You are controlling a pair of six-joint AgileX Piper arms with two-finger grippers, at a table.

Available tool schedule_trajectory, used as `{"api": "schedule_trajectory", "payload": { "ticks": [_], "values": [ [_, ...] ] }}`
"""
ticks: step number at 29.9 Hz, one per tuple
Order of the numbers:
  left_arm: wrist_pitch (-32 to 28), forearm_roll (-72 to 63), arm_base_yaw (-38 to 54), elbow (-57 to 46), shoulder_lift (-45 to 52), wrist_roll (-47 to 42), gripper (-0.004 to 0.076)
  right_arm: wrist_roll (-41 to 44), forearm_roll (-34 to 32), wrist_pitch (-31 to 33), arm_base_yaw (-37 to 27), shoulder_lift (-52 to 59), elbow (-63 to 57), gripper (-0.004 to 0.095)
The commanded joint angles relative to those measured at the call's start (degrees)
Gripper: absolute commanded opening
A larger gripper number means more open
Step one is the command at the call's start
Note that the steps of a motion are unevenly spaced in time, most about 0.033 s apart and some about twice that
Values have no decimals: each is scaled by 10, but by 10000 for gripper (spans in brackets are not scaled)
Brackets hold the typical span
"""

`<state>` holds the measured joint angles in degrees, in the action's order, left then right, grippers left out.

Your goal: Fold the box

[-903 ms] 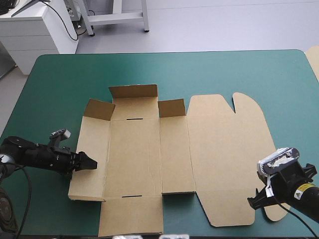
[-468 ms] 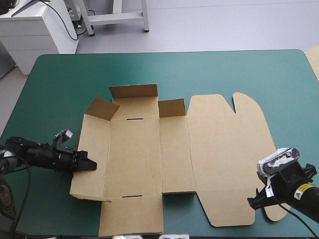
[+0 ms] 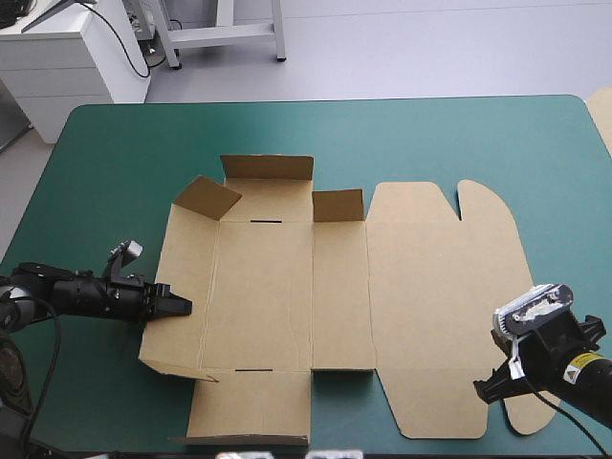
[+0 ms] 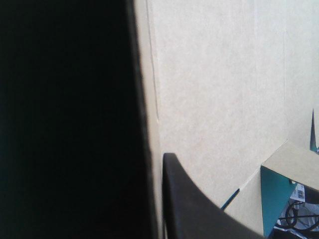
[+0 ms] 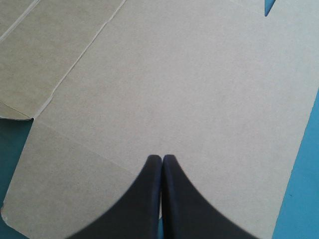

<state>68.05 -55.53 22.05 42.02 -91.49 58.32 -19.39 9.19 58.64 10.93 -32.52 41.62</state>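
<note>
box (image 3: 287, 296) judged light, stiff, best taken by a flap edge (image 3: 164, 330), as clamped in left hand (image 3: 182, 306); right hand (image 5: 161, 164) is closed empty over lid (image 5: 199, 89).

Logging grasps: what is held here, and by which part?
The left gripper grips the box by its left side panel's outer edge; the right gripper, shut, holds nothing.

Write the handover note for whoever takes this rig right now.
Left end effector: shut on the box's left wall panel, which looks slightly lifted.
Right end effector: shut, at the lid's near right corner.
Done: far wall and both far corner flaps partly raised.
Left: raise and tuck all walls; the lid lies flat on the teal-green table.
</note>
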Motion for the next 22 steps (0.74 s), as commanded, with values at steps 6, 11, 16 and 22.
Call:
{"api": "schedule_trajectory", "payload": {
  "ticks": [6,11,16,22],
  "values": [
    [58,-36,-42,92,23,10,-8,-5,8,-24,-4,-2,14,-16],
    [62,12,-115,210,45,-42,-8,-5,4,-29,-4,-2,14,-16],
    [58,99,-215,360,49,-114,-8,-5,4,-49,-4,-2,14,-16],
    [30,257,-339,538,40,-172,-8,-5,4,-65,-4,-2,14,-16]
  ]
}}
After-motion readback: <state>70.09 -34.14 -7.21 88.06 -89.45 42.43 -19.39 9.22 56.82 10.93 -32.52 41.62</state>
